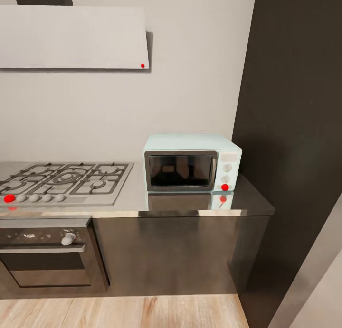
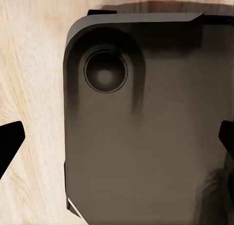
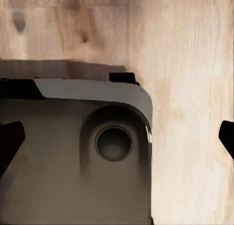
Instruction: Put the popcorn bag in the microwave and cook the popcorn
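Facing the shut microwave (image 1: 192,164) at one o'clock on the countertop (image 1: 247,202), both grippers, left (image 2: 117,137) and right (image 3: 117,137), gape empty; all steps remain.

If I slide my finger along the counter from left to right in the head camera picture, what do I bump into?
Steel gas hob → bare stretch of glossy grey countertop → mint-blue microwave → dark tall wall panel.
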Motion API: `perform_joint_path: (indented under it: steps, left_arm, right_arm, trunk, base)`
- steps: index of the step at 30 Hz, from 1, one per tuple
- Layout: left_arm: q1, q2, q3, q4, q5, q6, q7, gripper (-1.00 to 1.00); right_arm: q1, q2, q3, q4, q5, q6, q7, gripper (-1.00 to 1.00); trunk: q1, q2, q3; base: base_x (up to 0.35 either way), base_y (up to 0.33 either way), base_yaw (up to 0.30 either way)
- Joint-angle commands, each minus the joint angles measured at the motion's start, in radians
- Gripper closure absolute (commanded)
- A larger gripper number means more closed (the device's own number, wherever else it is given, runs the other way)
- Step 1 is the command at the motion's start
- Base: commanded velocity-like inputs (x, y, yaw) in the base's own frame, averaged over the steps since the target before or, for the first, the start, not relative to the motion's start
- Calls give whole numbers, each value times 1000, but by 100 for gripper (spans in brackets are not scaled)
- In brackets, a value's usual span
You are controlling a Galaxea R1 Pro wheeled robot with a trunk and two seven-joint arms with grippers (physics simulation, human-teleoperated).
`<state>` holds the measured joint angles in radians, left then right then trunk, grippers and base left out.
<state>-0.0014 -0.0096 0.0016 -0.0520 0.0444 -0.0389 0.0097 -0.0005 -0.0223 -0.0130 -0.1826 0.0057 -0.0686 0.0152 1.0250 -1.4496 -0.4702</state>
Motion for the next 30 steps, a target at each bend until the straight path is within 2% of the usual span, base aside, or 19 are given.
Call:
perform_joint_path:
  steps: [1,2,3,4,6,7,8,9,11,13,14,17,20,21,23,24,28,29,30]
  left_arm:
    - [0,0,0,0,5,-3,1,-100]
    - [0,-1,0,0,5,-3,1,-100]
    - [0,-1,0,0,5,-3,1,-100]
    - [0,-1,0,0,5,-3,1,-100]
    - [0,-1,0,0,5,-3,1,-100]
    - [0,-1,0,0,5,-3,1,-100]
    - [0,-1,0,0,5,-3,1,-100]
    - [0,-1,0,0,5,-3,1,-100]
    - [0,-1,0,0,5,-3,1,-100]
    - [0,-1,0,0,5,-3,1,-100]
    - [0,-1,0,0,5,-3,1,-100]
    - [0,-1,0,0,5,-3,1,-100]
    - [0,0,0,0,5,-3,1,-100]
    - [0,0,0,0,5,-3,1,-100]
    - [0,0,0,0,5,-3,1,-100]
    - [0,0,0,0,5,-3,1,-100]
    - [0,0,0,0,5,-3,1,-100]
    - [0,0,0,0,5,-3,1,-100]
    - [0,0,0,0,5,-3,1,-100]
  right_arm:
    - [1,0,-2,-45,0,24,2,-100]
    - [0,0,-2,-118,0,73,2,-100]
    - [0,2,-1,-337,0,227,2,-100]
    - [0,2,-1,-395,0,271,2,-100]
    - [0,4,1,-595,-1,407,2,-100]
    - [0,6,7,-654,1,442,2,-100]
    - [0,9,23,-753,4,499,2,-100]
    - [0,12,45,-934,6,607,2,-100]
    - [-1,12,51,-1073,6,696,2,-100]
    - [-14,12,55,-1253,7,813,1,-100]
    - [-28,12,55,-1291,8,849,0,-100]
    - [-183,13,56,-1345,7,996,-1,-100]
    - [-306,13,55,-1359,7,1071,-1,-100]
    - [-375,13,54,-1361,6,1106,-2,-100]
    - [-479,14,53,-1361,2,1116,-3,-100]
    - [-551,14,53,-1361,0,1116,-4,-100]
    - [-729,17,53,-1356,-8,1116,-7,-100]
    - [-851,19,53,-1351,-14,1116,-7,-100]
    - [-872,29,53,-1351,-14,1116,-8,-100]
  trunk:
    - [0,0,-1]
    - [0,0,-1]
    - [0,0,-1]
    - [0,0,-1]
    - [0,0,-1]
    - [0,0,-1]
    - [0,0,-1]
    - [0,0,-1]
    - [0,0,-1]
    - [0,0,-1]
    - [0,0,-1]
    - [0,0,-1]
    - [0,0,-1]
    - [0,0,-1]
    - [0,0,-1]
    - [0,0,-1]
    - [0,0,-1]
    - [0,0,-1]
    - [0,0,-1]
  base:
    - [0,0,0]
    - [0,0,0]
    - [0,0,0]
    - [0,0,0]
    - [0,0,0]
    - [0,0,0]
    - [0,0,0]
    - [0,0,0]
    - [0,0,0]
    - [0,0,0]
    - [0,0,0]
    - [0,0,0]
    - [0,0,0]
    - [0,0,0]
    - [0,0,0]
    - [0,0,0]
    - [0,0,0]
    - [0,0,0]
    - [0,0,0]
